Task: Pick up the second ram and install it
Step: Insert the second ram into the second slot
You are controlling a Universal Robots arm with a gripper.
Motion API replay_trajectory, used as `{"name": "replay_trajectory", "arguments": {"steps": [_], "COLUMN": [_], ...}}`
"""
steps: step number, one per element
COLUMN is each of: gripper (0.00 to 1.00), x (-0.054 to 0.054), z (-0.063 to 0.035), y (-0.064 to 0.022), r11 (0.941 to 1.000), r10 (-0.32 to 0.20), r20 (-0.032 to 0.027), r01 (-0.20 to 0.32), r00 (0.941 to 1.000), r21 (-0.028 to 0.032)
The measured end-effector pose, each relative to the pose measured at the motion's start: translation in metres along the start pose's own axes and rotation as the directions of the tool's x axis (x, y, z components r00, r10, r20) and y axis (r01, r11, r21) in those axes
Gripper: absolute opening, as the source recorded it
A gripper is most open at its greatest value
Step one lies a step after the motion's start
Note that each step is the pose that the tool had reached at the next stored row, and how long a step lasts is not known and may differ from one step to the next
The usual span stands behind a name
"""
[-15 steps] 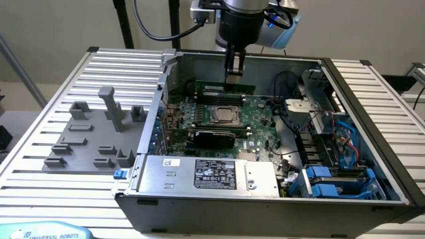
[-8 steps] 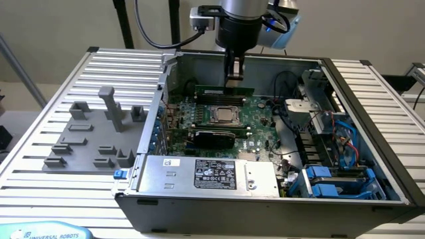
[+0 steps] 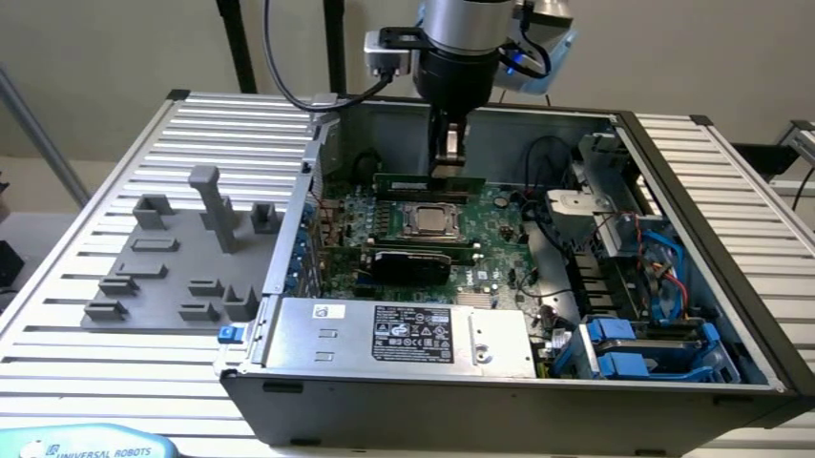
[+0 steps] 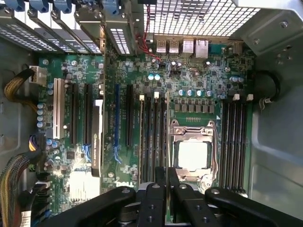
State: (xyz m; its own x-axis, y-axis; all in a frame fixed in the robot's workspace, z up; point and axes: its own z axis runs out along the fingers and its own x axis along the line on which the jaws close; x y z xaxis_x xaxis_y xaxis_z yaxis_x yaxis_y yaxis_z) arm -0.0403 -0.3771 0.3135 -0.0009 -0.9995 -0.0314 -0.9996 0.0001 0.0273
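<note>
The ram stick (image 3: 410, 179) stands on its long edge inside the open computer case (image 3: 510, 405), level over the green motherboard (image 3: 499, 218). It is just beside the processor socket (image 3: 430, 221), on the side nearer the case's front edge, over the long black memory slots (image 4: 152, 137) there. The jaws come straight down on the middle of its top edge and are nearly together, pinching the thin board between them. In the wrist view the two black fingers (image 4: 155, 198) sit side by side with only a sliver between, over the slots beside the socket. A metal power-supply box (image 3: 407, 334) fills the left part of the case's front edge. The case rests on a slatted tabletop (image 3: 76, 315); toward the exterior view's left a grey holder block (image 3: 166, 272) lies on it, well apart from the stick.
</note>
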Motion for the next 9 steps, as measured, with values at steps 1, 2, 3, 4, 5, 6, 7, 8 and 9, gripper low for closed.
{"name": "replay_trajectory", "arguments": {"steps": [1, 2, 3, 4, 5, 6, 7, 8, 9], "gripper": [0.14, 0.14, 0.14, 0.14, 0.14, 0.14, 0.14, 0.14, 0.14], "x": [0.000, 0.000, 0.000, 0.000, 0.000, 0.000, 0.000, 0.000, 0.000], "z": [0.0018, 0.0036, 0.0054, 0.0072, 0.0090, 0.0109, 0.0126, 0.0145, 0.0163], "y": [-0.0001, -0.0001, -0.0002, -0.0003, -0.0005, -0.0008, -0.0014, -0.0020, -0.0021], "r11": [1.0000, 1.0000, 0.9999, 0.9997, 0.9994, 0.9991, 0.9989, 0.9989, 0.9989], "r10": [0.003, 0.008, 0.015, 0.024, 0.033, 0.042, 0.046, 0.047, 0.047], "r20": [0.0001, 0.0002, 0.0005, 0.0007, 0.0009, 0.0011, 0.0013, 0.0013, 0.0013], "r01": [-0.003, -0.008, -0.015, -0.024, -0.033, -0.042, -0.046, -0.047, -0.047], "r00": [1.0000, 1.0000, 0.9999, 0.9997, 0.9994, 0.9991, 0.9989, 0.9989, 0.9989], "r21": [0.0000, 0.0001, 0.0005, 0.0007, 0.0010, 0.0012, 0.0014, 0.0014, 0.0014]}}
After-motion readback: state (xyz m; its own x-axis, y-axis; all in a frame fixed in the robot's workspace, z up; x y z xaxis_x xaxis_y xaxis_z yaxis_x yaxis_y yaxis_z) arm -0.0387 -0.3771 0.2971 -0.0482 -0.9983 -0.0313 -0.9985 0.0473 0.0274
